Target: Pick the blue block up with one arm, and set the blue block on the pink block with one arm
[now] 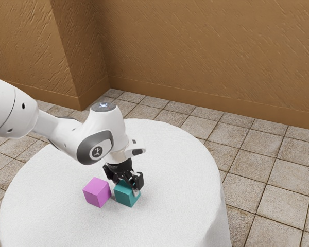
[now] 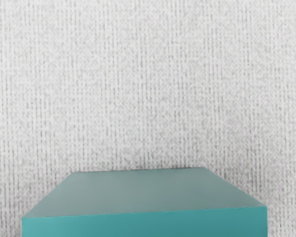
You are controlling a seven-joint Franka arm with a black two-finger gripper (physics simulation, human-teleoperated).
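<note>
The blue block (image 1: pixel 125 195), teal in colour, rests on the white tablecloth near the table's middle. My gripper (image 1: pixel 127 185) has come straight down onto it, and its black hand covers the block's top rear. In the wrist view the blue block (image 2: pixel 143 202) looms large just under the hand. The pink block (image 1: pixel 97 192) stands on the cloth right beside the blue one, on the exterior view's left, with their lower corners almost touching.
The round table (image 1: pixel 185 170) is covered in white cloth, with open surface behind the blocks and toward the exterior view's right. Its front edge lies well below the blocks. Tiled floor and brown walls surround it.
</note>
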